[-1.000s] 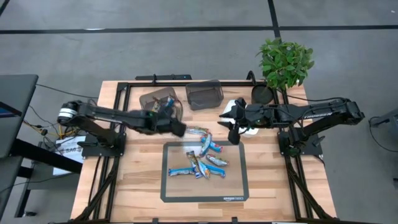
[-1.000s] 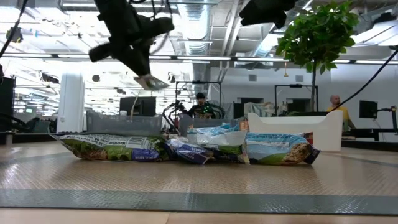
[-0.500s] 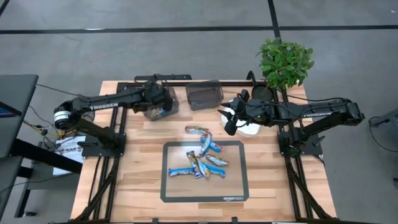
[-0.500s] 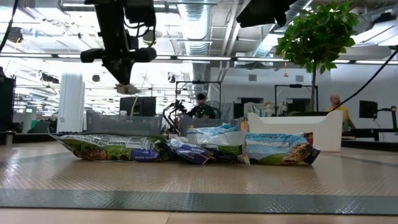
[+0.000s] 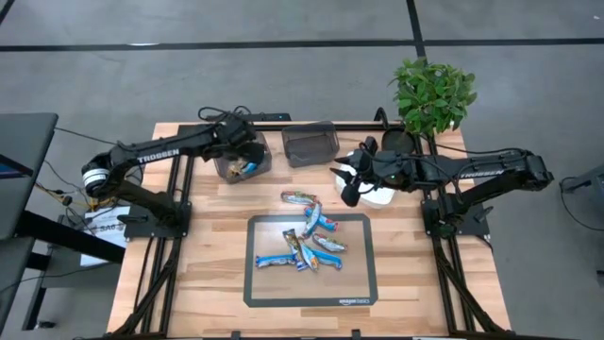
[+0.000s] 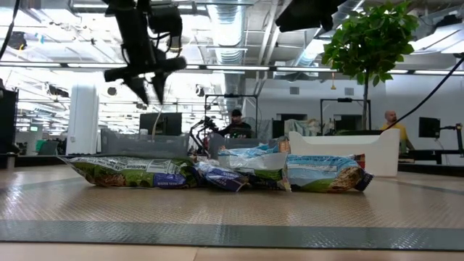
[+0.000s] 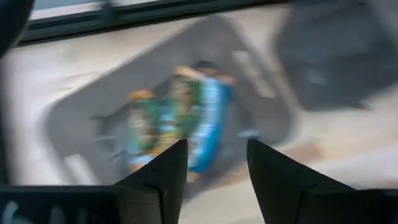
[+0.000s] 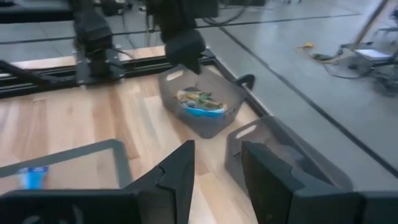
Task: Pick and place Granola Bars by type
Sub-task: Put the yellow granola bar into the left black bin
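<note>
Granola Bars lie in a loose cluster on the wooden table, most of them on a dark-framed mat near the table's front edge; two or three spill past the mat's far edge toward the table's middle. The exact count of loose bars cannot be told from above. Shiny wrappers are mostly bright blue, with green and tan parts visible in the low view; their print cannot be read. White writing on the mat's front border is too small to read.

Two dark translucent bins stand side by side near the table's far edge. The left bin holds a few bars, blue, green and orange in the left wrist view. The right bin shows no contents that can be made out. A white tray sits toward the table's right edge, and a potted plant stands at the far right corner.

The left gripper hangs directly over the left bin, fingers spread and holding nothing. The right gripper hovers beside the white tray, its fingers apart and empty. Both arms carry white lettering along the forearm; on the left arm it reads "TROSSEN".

Two people show in the room beyond the table in the low view.
</note>
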Action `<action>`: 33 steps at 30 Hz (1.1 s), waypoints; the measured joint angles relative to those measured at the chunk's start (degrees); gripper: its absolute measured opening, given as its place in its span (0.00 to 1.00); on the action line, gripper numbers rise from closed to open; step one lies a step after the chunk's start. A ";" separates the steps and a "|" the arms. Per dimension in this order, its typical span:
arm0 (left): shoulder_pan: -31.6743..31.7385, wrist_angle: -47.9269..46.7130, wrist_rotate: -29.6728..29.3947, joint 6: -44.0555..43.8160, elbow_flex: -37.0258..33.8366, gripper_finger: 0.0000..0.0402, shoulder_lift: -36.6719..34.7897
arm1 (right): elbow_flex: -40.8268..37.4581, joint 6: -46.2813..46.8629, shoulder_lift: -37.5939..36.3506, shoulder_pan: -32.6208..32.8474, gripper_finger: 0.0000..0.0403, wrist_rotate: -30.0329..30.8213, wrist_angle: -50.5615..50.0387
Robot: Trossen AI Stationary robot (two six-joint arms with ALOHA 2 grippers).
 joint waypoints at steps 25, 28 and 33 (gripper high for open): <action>-34.27 24.65 7.82 10.08 0.00 0.40 0.00 | 2.07 26.45 11.26 9.26 0.31 -28.58 -12.03; -36.59 25.06 8.18 12.53 0.00 0.40 0.00 | 6.20 30.33 16.77 9.91 0.31 -28.46 -11.57; -40.68 21.77 11.95 15.80 0.00 0.40 0.00 | 13.53 35.63 23.72 9.36 0.31 -25.45 -12.42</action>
